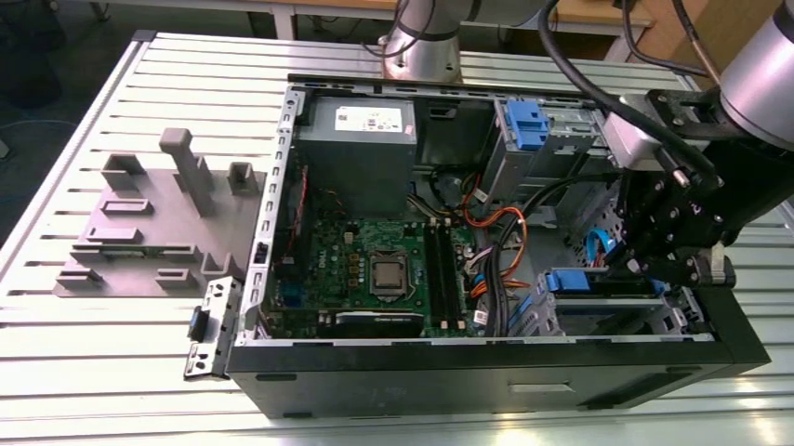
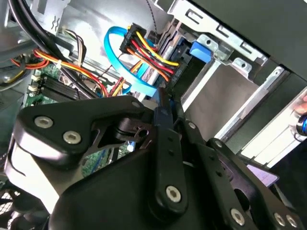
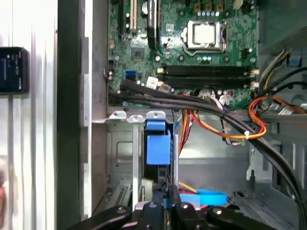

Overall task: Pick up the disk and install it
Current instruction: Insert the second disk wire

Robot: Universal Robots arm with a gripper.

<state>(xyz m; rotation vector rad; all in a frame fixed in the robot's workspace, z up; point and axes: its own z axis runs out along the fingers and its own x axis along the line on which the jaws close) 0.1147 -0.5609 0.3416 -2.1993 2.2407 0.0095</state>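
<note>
- Black linkage of the gripper [image 2: 165,117] looms closest in the second wrist view. What are its fingers doing?
- Pressed narrow onto the blue edge of the disk [image 3: 157,146], which stands on edge in the metal drive bay [image 3: 122,158] of the computer case [image 1: 496,367].
- Where is that bay?
- At the case's front corner, by its near wall, on the exterior view's right. The disk is partly in the slot.
- How much room around it?
- Little. A blue flat cable [image 2: 122,67] and red-yellow wires [image 2: 148,50] crowd one side; the bay's walls hem the other. The motherboard [image 1: 372,265] lies open, mid-case.
- Outside the case?
- A grey fixture block [image 1: 155,218] sits close by on the slatted table [image 1: 125,372].
</note>
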